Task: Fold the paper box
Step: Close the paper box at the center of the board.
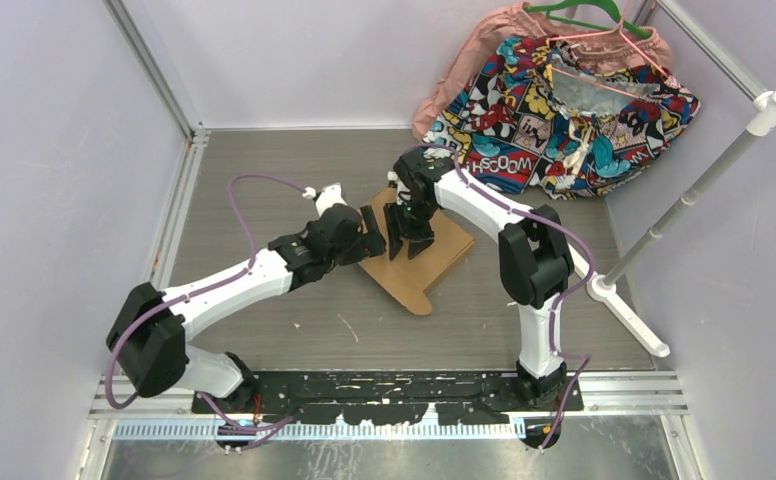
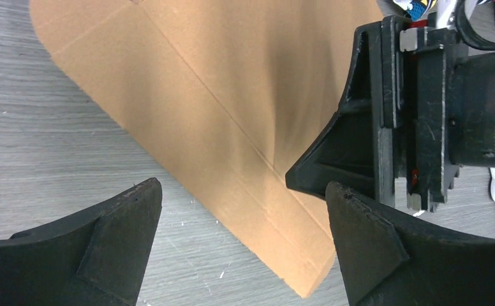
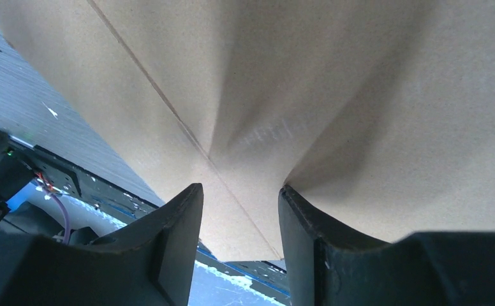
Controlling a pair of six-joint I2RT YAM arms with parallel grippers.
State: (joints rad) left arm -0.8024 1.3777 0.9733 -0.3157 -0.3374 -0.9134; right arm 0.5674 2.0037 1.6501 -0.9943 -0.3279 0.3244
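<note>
The paper box point(image 1: 436, 262) is a folded brown cardboard box with a flap sticking out, lying on the grey table point(image 1: 264, 190), its creases showing. My right gripper point(image 1: 410, 246) points down onto the box's left part. In the right wrist view its jaws point(image 3: 242, 189) stand partly apart, tips at the cardboard point(image 3: 264, 76), and nothing is pinched between them. My left gripper point(image 1: 375, 238) hovers at the box's left edge. Its jaws point(image 2: 242, 191) are wide open, facing the cardboard's point(image 2: 219, 95) corner, with the right gripper's finger point(image 2: 334, 159) just beyond.
A comic-print cloth point(image 1: 554, 110) and a pink garment point(image 1: 464, 70) on hangers lie at the back right. A white pole point(image 1: 704, 180) slants along the right side. Metal frame rails point(image 1: 179, 200) border the table.
</note>
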